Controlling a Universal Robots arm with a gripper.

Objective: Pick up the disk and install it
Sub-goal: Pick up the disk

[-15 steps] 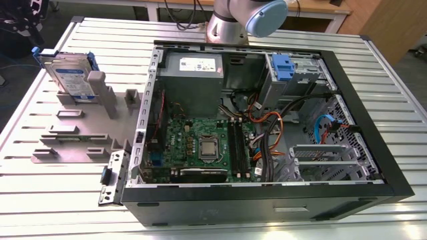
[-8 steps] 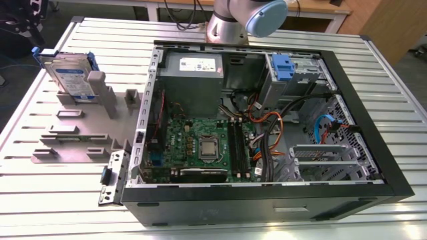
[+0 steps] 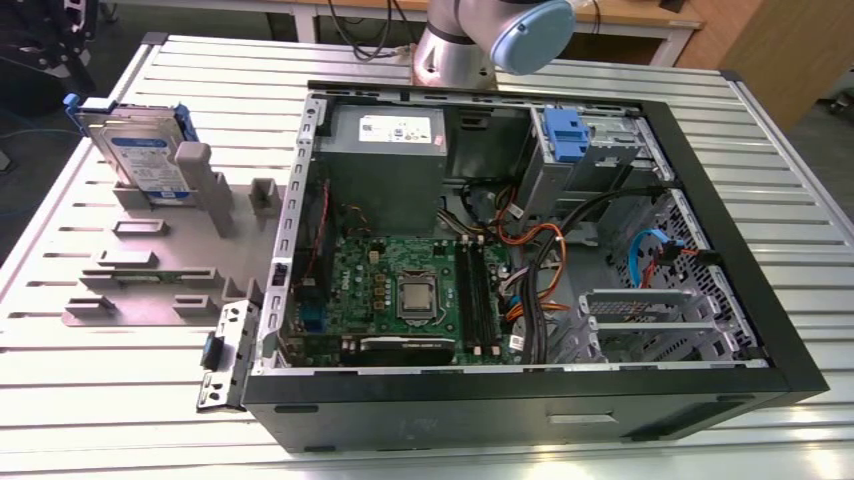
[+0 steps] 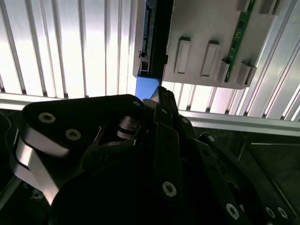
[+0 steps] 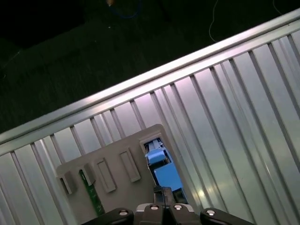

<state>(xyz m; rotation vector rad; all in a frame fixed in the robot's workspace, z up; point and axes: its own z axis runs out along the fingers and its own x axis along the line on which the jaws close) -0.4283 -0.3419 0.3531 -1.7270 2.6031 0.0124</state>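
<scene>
Exterior view: disk [image 3: 140,150] upright at the case's [image 3: 534,405] ten o'clock; cannot tell the gripper's [image 4: 160,96] closure; an off-centre grasp might wedge it.

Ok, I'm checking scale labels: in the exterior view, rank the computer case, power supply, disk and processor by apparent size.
1. computer case
2. power supply
3. disk, standing upright in the grey holder and seen at an angle, so possibly understated
4. processor
</scene>
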